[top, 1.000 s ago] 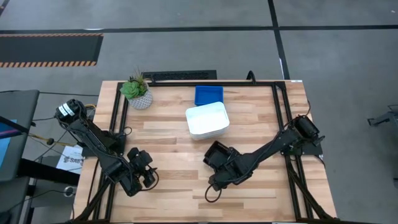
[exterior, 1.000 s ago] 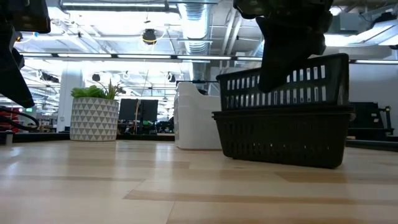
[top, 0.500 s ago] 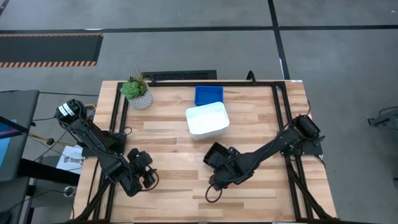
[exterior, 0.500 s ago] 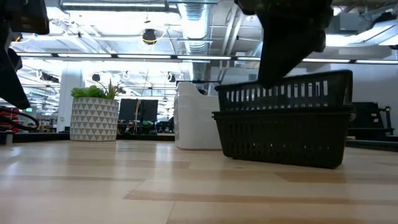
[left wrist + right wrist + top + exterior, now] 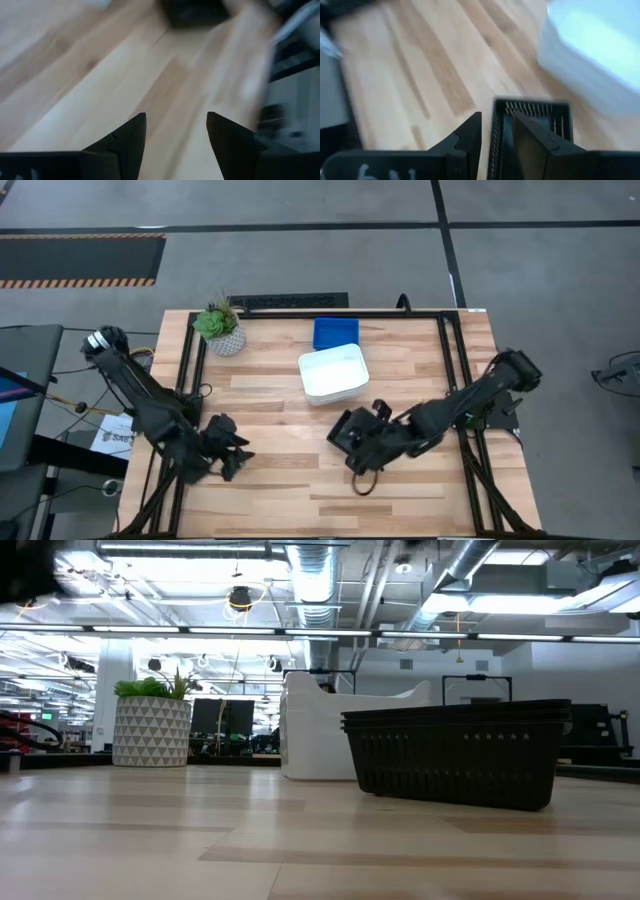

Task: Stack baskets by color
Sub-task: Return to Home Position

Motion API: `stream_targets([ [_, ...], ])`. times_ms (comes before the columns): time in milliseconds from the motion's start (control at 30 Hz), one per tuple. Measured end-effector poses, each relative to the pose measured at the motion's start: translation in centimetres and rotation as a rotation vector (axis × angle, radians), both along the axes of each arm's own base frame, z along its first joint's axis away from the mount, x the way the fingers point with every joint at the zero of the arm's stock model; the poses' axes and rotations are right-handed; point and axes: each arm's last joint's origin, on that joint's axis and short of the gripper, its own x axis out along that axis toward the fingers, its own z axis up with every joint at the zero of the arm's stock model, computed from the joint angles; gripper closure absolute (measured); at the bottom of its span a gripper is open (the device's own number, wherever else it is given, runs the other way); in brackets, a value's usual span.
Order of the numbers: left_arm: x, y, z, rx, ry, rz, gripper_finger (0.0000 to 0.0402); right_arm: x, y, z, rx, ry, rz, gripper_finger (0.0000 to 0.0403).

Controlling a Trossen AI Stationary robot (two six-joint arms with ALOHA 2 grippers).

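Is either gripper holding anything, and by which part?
Nothing is held. Left gripper and right gripper are open; stack of black plastic mesh baskets sits free.

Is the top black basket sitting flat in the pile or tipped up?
Flat. In the low view the black baskets have their rims level and close together, and nothing sticks up at an angle.

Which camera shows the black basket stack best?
The low view: the black basket stack stands side-on, unobstructed, nested rims visible. In the high view, the right arm covers part of it. The right wrist view catches one end; the left wrist view, only a dark blur.
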Motion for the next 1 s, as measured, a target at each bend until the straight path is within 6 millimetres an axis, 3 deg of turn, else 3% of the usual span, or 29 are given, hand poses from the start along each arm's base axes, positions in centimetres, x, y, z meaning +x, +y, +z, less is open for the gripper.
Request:
stream_targets([
  [233,-2.5,3.1,9.6,0.088,-0.329,-0.202,0.0205,-3.8,-1.4,6.8,-0.081,-0.226,0.246,0.0274],
  [400,-5.0,6.0,13.5,0.241,-0.484,-0.351,0.0205,-7.4,-3.0,10.1,-0.103,-0.297,0.363,0.0274],
  [500,-6.4,7.5,14.3,0.374,-0.545,-0.462,0.0205,-9.2,-3.5,11.5,-0.203,-0.34,0.478,0.0275],
  [667,-8.6,10.0,14.8,0.38,-0.651,-0.498,0.0205,-13.2,-6.2,13.0,-0.261,-0.444,0.497,0.0272],
  [800,-10.1,11.5,14.0,0.341,-0.749,-0.542,0.0205,-15.9,-8.0,11.5,-0.273,-0.581,0.507,0.0269],
  [1000,-11.4,12.7,11.0,0.293,-0.852,-0.566,0.0205,-19.3,-10.6,6.5,-0.231,-0.818,0.46,0.0268],
])
